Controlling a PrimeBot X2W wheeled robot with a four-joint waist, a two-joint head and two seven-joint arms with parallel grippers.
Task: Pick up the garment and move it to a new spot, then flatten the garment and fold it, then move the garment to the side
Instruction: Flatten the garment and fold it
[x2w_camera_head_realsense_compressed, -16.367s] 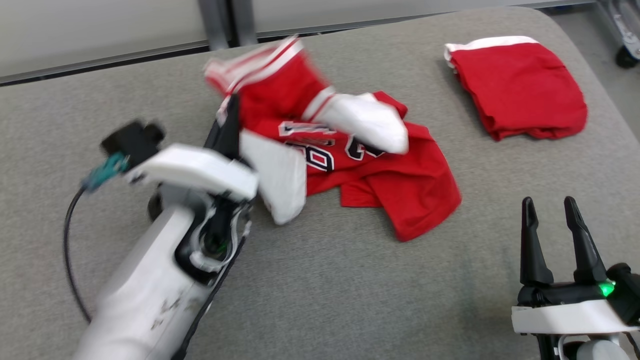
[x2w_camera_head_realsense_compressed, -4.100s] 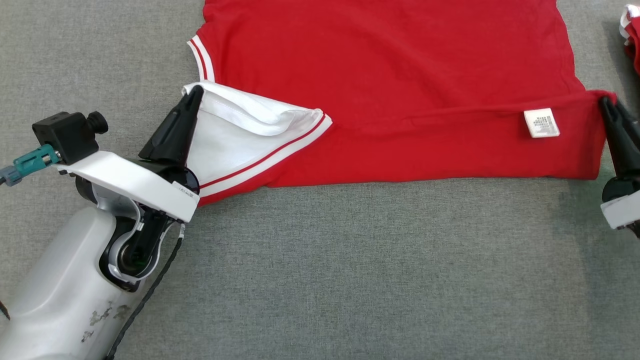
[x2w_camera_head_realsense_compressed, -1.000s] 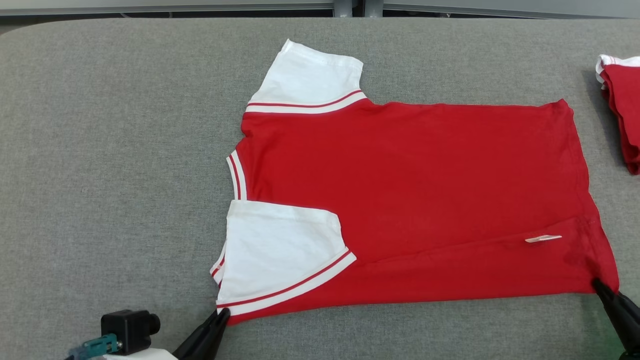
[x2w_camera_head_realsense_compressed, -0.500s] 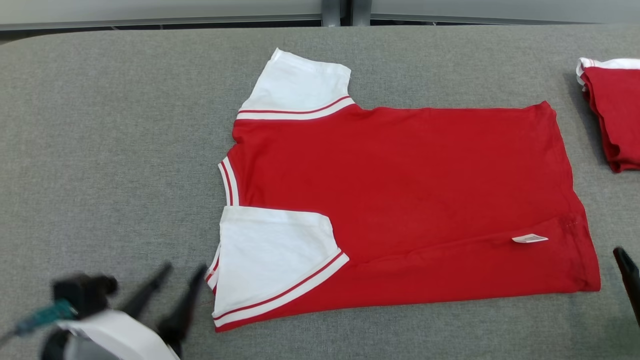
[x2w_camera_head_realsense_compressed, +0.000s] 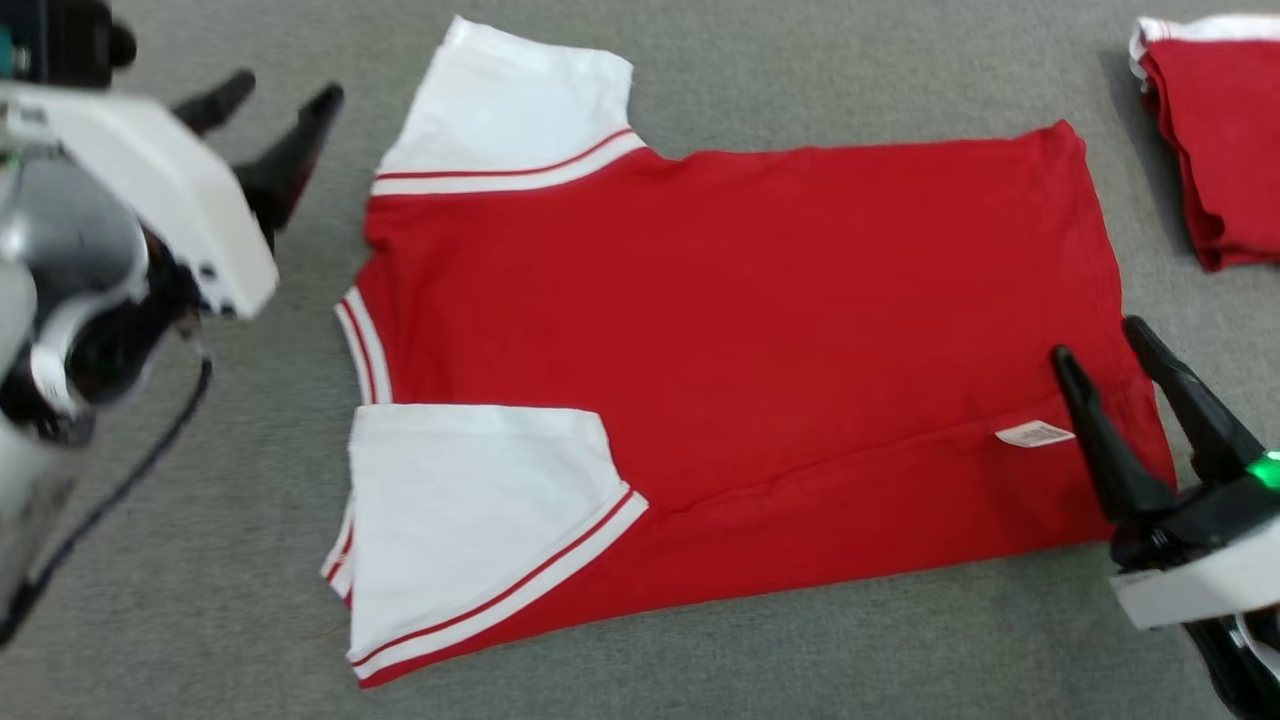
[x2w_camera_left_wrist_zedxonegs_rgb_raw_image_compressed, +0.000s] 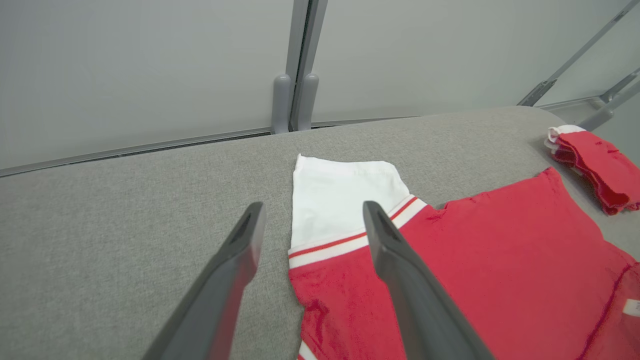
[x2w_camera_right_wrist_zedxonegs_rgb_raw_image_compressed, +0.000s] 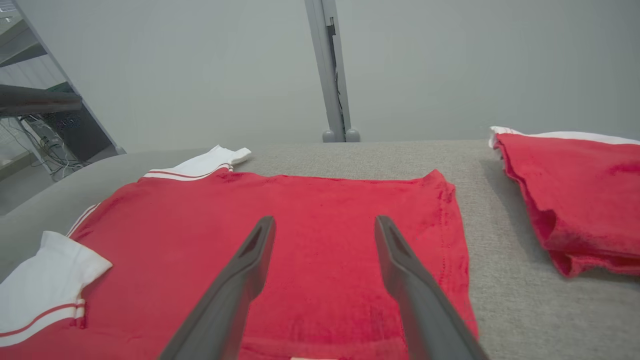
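1. Tabletop (x2w_camera_head_realsense_compressed: 800, 660) – grey, covered in a woven textile and carrying every item below. The left wrist view shows a pale wall panel and an upright post behind its far edge.

2. Garment (x2w_camera_head_realsense_compressed: 740, 300) – red short-sleeved jersey, spread flat at the middle of the tabletop with its collar (x2w_camera_head_realsense_compressed: 360, 345) toward the robot's left and its hem toward the right.
   - The far sleeve (x2w_camera_head_realsense_compressed: 505, 100) is white with red-striped trim and lies out flat.
   - The near sleeve (x2w_camera_head_realsense_compressed: 470, 520) is also white and is folded in over the red body.
   - A shallow crease runs along the near side of the body.

3. Folded red garment (x2w_camera_head_realsense_compressed: 1215, 130) – a second piece with a white edge, lying at the far right of the tabletop, apart from the jersey.

4. Left end effector (x2w_camera_head_realsense_compressed: 282, 95) – released, its two dark fingers spread and holding nothing. It hangs above bare tabletop just beside the far sleeve, pointing toward that sleeve.

5. Right end effector (x2w_camera_head_realsense_compressed: 1098, 342) – released, fingers spread and holding nothing. It sits over the near hem corner of the jersey. Its tips are clear of the cloth.

6. Label (x2w_camera_head_realsense_compressed: 1035, 434) – small white tag on the red body, just beside the right end effector's inner finger.
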